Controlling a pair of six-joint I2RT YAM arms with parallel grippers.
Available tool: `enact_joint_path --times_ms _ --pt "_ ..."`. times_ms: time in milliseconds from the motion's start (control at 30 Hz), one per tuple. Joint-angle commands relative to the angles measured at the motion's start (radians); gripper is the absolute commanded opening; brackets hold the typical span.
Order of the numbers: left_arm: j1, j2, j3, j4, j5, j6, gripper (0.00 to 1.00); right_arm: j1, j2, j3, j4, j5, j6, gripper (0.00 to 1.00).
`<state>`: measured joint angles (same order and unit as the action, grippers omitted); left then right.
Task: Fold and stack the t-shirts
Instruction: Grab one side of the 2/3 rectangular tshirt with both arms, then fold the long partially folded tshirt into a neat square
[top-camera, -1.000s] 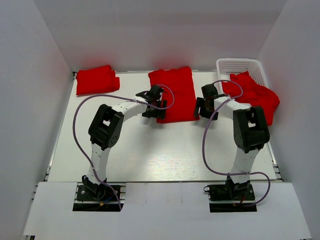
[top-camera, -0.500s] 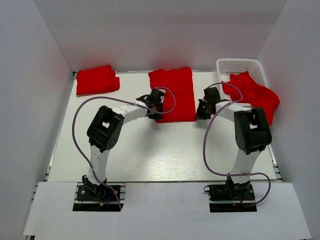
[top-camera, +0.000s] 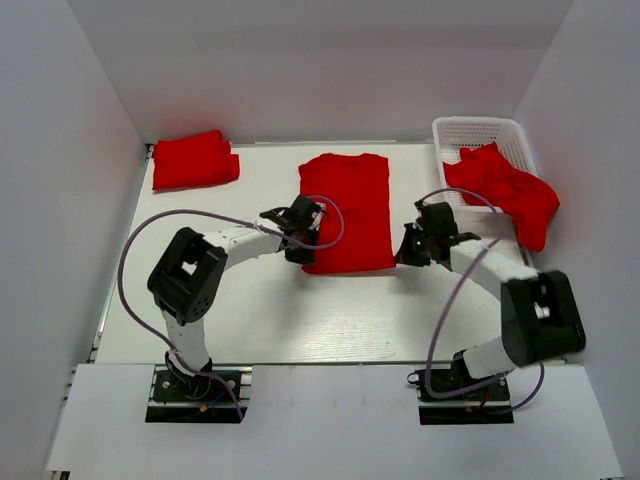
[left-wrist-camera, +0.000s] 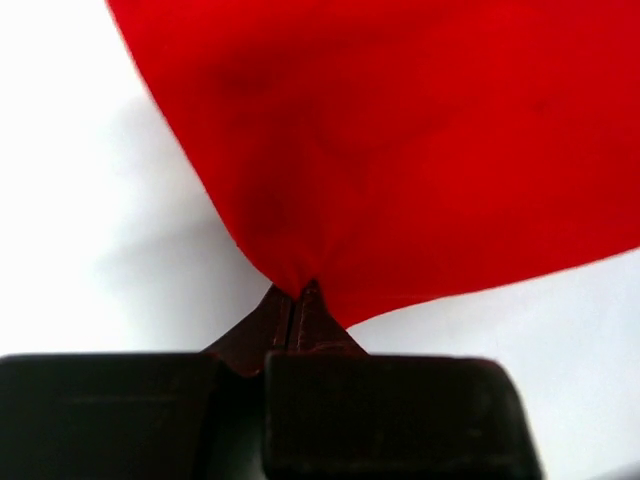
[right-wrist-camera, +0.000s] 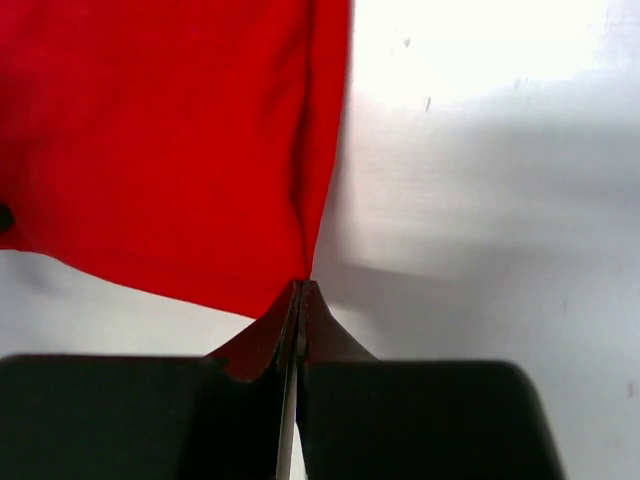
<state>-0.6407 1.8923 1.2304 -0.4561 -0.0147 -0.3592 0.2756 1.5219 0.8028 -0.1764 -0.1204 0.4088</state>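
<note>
A red t-shirt (top-camera: 345, 210), folded into a long strip, lies in the middle of the table (top-camera: 260, 310). My left gripper (top-camera: 303, 247) is shut on its near left corner; the left wrist view shows the red t-shirt (left-wrist-camera: 400, 150) pinched at the left gripper (left-wrist-camera: 295, 295). At the near right corner my right gripper (top-camera: 404, 252) is shut on the cloth, and in the right wrist view the red t-shirt (right-wrist-camera: 170, 140) meets the right gripper (right-wrist-camera: 300, 290). A folded red t-shirt (top-camera: 194, 160) sits at the far left.
A white basket (top-camera: 478, 132) stands at the far right, with crumpled red t-shirts (top-camera: 505, 190) spilling over its near rim. White walls close in the table on three sides.
Both grippers have shut on the near corners of the middle t-shirt and pulled it toward the near edge. The right arm has swung out to the right.
</note>
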Motion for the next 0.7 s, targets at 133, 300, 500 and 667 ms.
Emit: enact_joint_path --times_ms 133,300,500,667 --pt "-0.022 -0.226 -0.017 -0.177 0.122 0.029 0.00 0.004 -0.307 -0.105 -0.092 -0.019 -0.011 0.00" --pt "-0.022 -0.237 0.070 -0.196 0.170 0.029 0.00 0.005 -0.339 -0.062 -0.098 -0.042 -0.015 0.00" --pt "-0.004 -0.220 0.216 -0.205 0.045 -0.020 0.00 -0.001 -0.302 0.058 -0.043 0.031 -0.018 0.00" --pt "0.027 -0.070 0.453 -0.280 -0.074 -0.020 0.00 -0.004 -0.180 0.183 0.025 0.051 -0.007 0.00"
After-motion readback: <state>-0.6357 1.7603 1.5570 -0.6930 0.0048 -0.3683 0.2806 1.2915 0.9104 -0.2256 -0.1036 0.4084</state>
